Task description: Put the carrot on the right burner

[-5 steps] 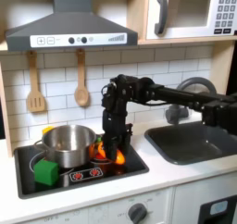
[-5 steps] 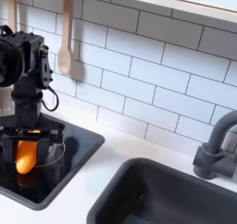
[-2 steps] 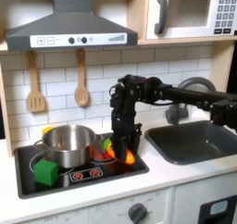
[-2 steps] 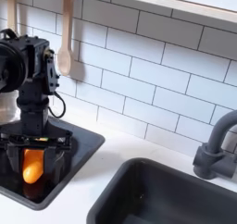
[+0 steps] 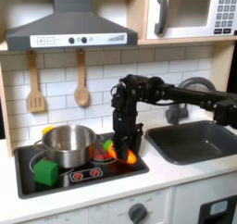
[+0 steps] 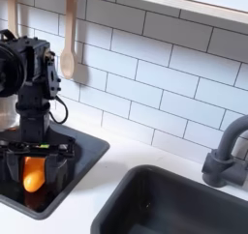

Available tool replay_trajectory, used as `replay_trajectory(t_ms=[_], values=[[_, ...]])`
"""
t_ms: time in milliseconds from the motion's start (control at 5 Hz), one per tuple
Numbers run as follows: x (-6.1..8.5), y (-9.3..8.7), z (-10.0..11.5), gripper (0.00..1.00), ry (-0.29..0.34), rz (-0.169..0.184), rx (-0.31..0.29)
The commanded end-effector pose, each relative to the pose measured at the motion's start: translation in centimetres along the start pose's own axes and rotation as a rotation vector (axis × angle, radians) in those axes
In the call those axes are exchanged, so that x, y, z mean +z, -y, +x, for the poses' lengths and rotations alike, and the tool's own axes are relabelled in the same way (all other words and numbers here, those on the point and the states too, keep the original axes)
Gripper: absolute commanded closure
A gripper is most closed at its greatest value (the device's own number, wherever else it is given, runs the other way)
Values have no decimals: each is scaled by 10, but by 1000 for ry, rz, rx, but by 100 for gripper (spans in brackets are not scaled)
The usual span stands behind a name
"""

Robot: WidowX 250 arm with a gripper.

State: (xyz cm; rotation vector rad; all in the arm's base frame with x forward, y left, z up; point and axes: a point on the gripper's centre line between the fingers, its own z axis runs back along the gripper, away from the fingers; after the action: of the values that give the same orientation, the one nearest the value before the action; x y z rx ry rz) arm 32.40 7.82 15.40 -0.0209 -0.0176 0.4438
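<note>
Your gripper (image 6: 35, 153) hangs low over the stovetop (image 5: 137, 163) near its right edge in the first exterior view, fingers (image 6: 66, 161) spread wide either side of the carrot (image 6: 33, 174). The carrot stands between them, not clearly pinched; whether it touches the burner you cannot tell. Crowding your left in the first exterior view are the steel pot (image 5: 67, 144) and a green cube (image 5: 45, 172) at the front-left corner. The sink (image 5: 192, 141) lies to the right.
</note>
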Motion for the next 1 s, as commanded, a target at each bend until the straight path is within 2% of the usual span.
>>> replay_trajectory(t_ms=[0,600,800], values=[[0,-1,0,0,-4,4,6],[1,0,8,0,6,-2,9],[8,4,15,0,26,-12,6]])
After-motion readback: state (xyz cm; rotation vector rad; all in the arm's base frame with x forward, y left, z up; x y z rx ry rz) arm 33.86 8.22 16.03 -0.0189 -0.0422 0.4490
